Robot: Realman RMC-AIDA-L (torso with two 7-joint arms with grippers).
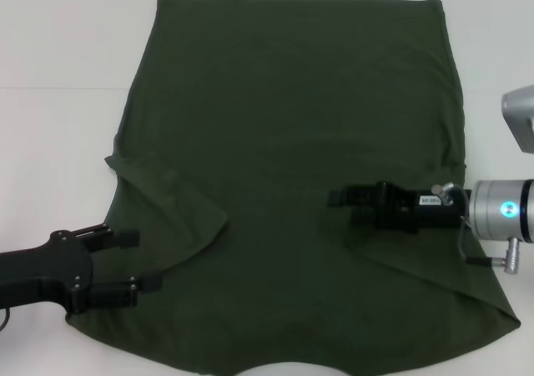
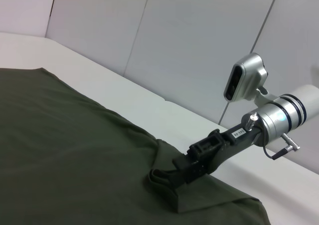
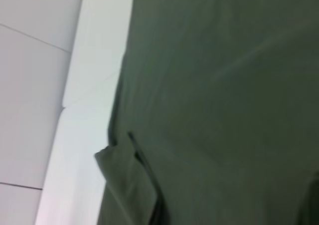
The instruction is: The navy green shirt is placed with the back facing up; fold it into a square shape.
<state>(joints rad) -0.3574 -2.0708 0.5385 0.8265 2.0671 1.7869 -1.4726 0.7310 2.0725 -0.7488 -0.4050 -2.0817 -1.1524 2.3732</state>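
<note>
The right pincer [image 1: 338,198] is open at a fold of the navy green shirt [image 1: 292,142], drawn in over the shirt's middle from its right side. The left pincer [image 1: 138,259] hangs released over the left sleeve near the worktop's [image 1: 58,142] near left corner. The shirt lies spread across the worktop.

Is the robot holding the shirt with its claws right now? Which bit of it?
No. The right gripper is open over the navy green shirt, by its folded-in right sleeve. The left gripper is open over the left sleeve, holding nothing.
</note>
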